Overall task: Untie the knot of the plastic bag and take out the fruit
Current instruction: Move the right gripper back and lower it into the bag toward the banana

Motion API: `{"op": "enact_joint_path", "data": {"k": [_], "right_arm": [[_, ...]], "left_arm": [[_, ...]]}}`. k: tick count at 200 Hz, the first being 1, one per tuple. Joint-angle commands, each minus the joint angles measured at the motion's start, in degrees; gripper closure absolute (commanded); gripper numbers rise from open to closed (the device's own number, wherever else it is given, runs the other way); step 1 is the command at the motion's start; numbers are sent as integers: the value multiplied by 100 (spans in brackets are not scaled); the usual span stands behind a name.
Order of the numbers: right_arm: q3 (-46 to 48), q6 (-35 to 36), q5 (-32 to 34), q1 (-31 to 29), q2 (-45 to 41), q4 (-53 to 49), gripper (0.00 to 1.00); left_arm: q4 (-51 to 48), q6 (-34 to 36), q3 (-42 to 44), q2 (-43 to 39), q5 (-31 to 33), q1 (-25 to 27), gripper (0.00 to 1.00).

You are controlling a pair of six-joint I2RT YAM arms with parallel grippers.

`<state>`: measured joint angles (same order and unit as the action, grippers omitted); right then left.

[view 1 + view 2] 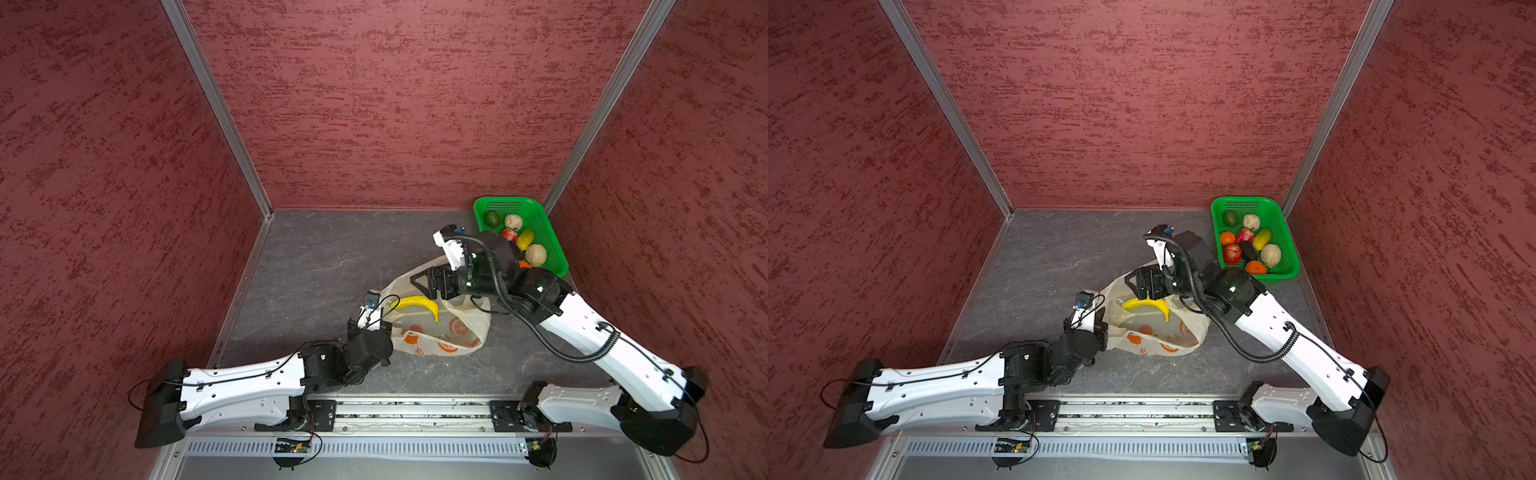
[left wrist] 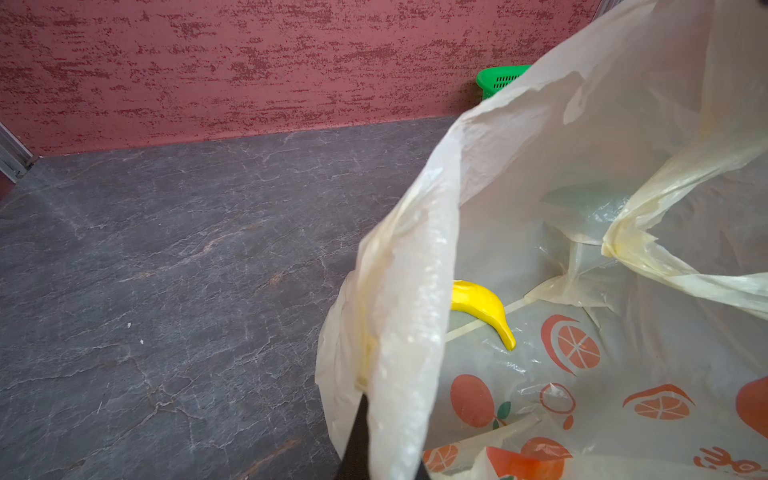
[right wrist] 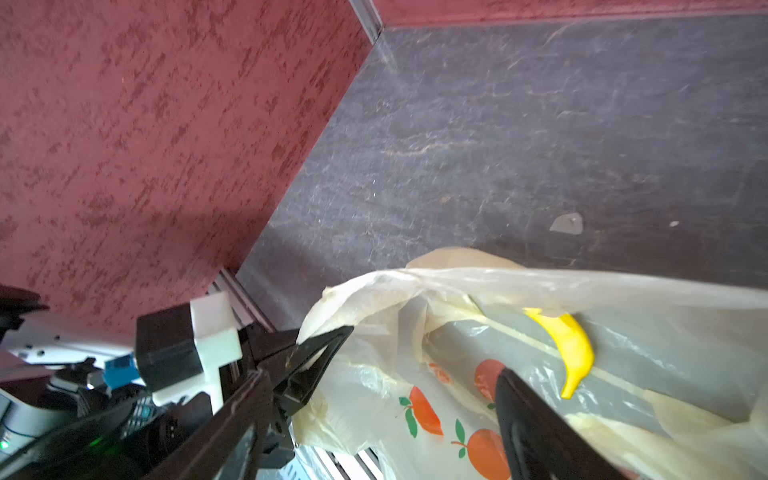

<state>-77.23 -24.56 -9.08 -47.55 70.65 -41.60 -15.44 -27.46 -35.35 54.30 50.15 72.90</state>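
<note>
The plastic bag [image 1: 451, 334] [image 1: 1160, 338] lies on the floor with its mouth pulled open. A yellow banana [image 1: 417, 303] [image 1: 1148, 304] [image 2: 482, 305] [image 3: 571, 345], the only fruit in it, rests inside. My left gripper [image 1: 385, 326] [image 1: 1105, 328] [image 2: 386, 449] is shut on the bag's left rim and holds it up. My right gripper [image 1: 428, 286] [image 1: 1140, 282] [image 3: 384, 374] hangs open over the mouth, high above the banana, with nothing between its fingers. The knot is out of view; a handle loop [image 2: 665, 266] hangs loose.
A green basket [image 1: 536, 208] [image 1: 1246, 201] [image 2: 498, 79] stands in the back right corner and holds several fruit: red apples, oranges, an avocado, a yellow-green one and cream bumpy ones. Red walls close in three sides. Bare grey floor lies left of the bag.
</note>
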Motion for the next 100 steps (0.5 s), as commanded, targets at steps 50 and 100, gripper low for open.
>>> {"op": "enact_joint_path", "data": {"k": [50,100], "right_arm": [[1123,1373,732,-404,361,425,16],[2034,1689,1035,-523,493,864,23]], "left_arm": [[187,179,159,-180,-133,-88,100],[153,149,121,-193,-155,-134,100]]}}
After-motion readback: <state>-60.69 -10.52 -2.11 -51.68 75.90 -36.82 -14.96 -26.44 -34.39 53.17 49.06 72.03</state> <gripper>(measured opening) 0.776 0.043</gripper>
